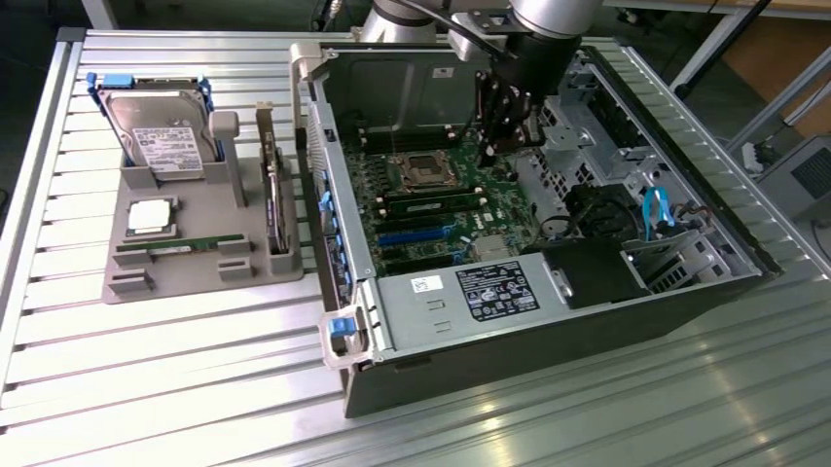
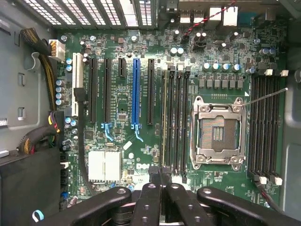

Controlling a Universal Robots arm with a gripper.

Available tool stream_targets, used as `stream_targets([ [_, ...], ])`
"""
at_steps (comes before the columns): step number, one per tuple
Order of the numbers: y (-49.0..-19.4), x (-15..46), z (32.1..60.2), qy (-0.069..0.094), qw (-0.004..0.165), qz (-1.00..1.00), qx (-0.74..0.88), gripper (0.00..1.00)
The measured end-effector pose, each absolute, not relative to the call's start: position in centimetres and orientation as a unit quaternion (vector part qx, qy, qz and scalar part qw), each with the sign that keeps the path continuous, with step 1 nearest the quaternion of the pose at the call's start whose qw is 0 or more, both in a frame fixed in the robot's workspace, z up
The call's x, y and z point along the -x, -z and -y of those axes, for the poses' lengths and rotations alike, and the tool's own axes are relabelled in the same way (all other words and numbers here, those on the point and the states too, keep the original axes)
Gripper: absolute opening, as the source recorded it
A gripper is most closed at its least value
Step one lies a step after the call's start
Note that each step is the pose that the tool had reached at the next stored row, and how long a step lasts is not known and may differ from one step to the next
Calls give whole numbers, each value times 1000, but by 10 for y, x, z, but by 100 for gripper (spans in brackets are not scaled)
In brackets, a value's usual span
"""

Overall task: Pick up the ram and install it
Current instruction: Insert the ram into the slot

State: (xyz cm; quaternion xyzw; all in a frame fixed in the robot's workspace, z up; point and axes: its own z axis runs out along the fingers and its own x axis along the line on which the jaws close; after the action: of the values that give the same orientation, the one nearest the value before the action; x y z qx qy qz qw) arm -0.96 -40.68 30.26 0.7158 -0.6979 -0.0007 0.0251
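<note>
The gripper (image 1: 504,146) is hanging inside the open case (image 1: 546,331), above the motherboard (image 1: 461,243) and not touching it. In the wrist view the gripper (image 2: 160,175) is showing its two fingers (image 2: 154,181) pressed together, with nothing between them.

The case is lying on its side on the slatted metal surface (image 1: 169,389). On the board the CPU socket (image 1: 422,170) is sitting open and bare, and in the wrist view this socket (image 2: 217,129) is lying between two banks of dark memory slots. A green stick (image 1: 429,205) is lying seated in a slot just beside the socket, on the side toward the gripper. In the wrist view this green stick (image 2: 163,117) is running along the slot nearest the blue slot (image 2: 136,92), directly ahead of the closed fingertips.

Well apart from the case, toward the exterior view's left, a grey tray (image 1: 130,282) is resting on the surface. The ram (image 1: 179,243) is standing on edge in slots in the tray, untouched. Just beside it a square silver chip (image 1: 150,216) is sitting in its own pocket, a hard drive (image 1: 162,136) is leaning at the tray's far end, and a dark card (image 1: 272,195) is standing on edge along the side nearest the case.
</note>
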Motion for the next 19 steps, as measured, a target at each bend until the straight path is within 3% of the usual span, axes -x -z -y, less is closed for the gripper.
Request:
stream_targets([
  [19, -302, -39, 407, 0, 29, 698, -716, 10],
])
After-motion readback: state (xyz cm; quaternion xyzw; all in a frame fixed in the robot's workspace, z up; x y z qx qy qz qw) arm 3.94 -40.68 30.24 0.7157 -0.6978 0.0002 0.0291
